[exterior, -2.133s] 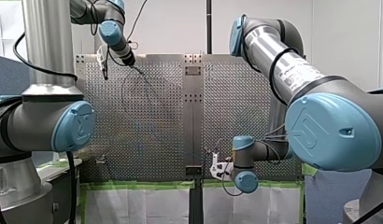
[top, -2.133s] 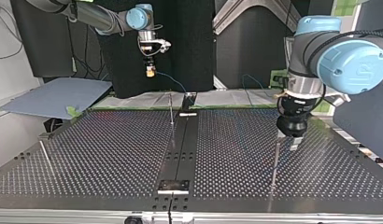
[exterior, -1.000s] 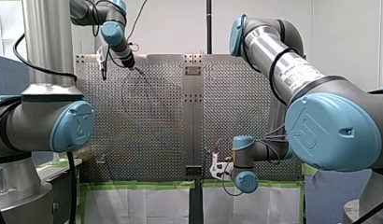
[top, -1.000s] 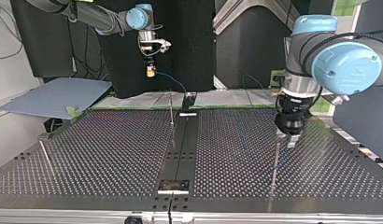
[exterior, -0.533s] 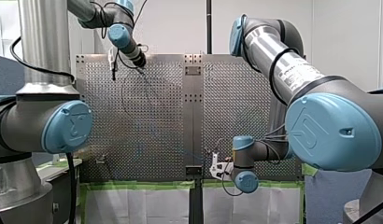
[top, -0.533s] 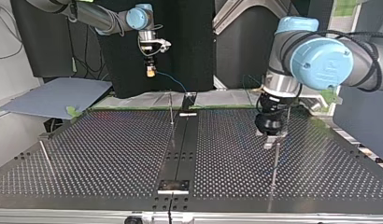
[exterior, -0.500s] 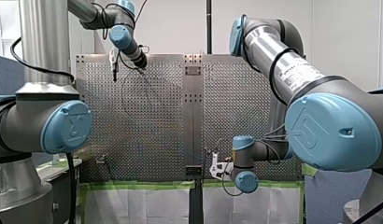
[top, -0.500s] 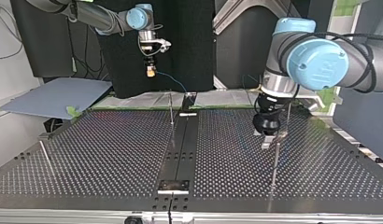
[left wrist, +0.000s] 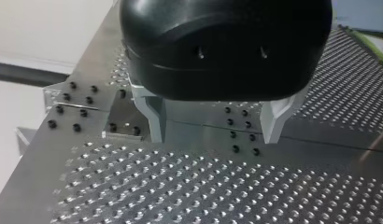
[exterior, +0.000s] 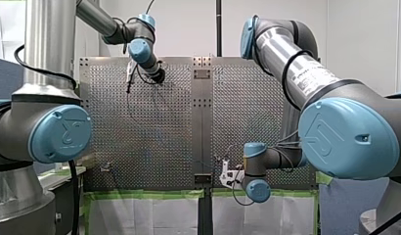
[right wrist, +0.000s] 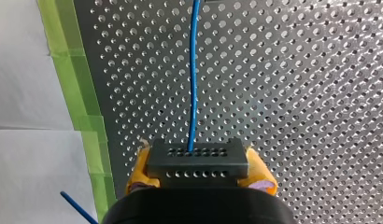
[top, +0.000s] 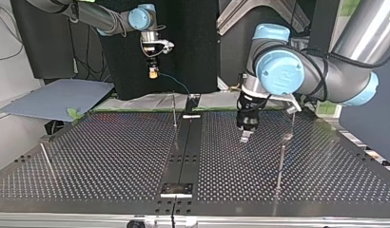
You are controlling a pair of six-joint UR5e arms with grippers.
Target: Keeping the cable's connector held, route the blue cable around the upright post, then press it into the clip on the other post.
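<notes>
The right claw [right wrist: 200,173] is pinching the connector [right wrist: 197,158], a flat dark block with two rows of tiny round holes. Soft yellow pads [right wrist: 139,165] squeeze it from both sides and bulge a little at its corners. The blue cable [right wrist: 193,84], thin and glossy, leaves a hole in the block's far row. It runs ahead of the claw with a slight bend, in front of the upright perforated metal board [right wrist: 297,93]. To one side of the claw the plate ends at a strip of green tape [right wrist: 77,93], then a white sheet [right wrist: 31,163]. A short blue stub [right wrist: 76,204] beside the claw is cut off, and I cannot trace it to anything.

The left claw [left wrist: 214,125] is spread wide with nothing between its pale metal fingers [left wrist: 153,116]. Its housing is rounded, smooth and black. It hangs well clear of the dotted plate; the tips do not touch it. Dark screw heads [left wrist: 82,112] sit just beyond it.

From across the board, a thin upright post [top: 174,113] stands below the right claw. A second slim post [top: 280,164] stands beside the left claw, apart from it. The fitting at its top is too small to make out.
</notes>
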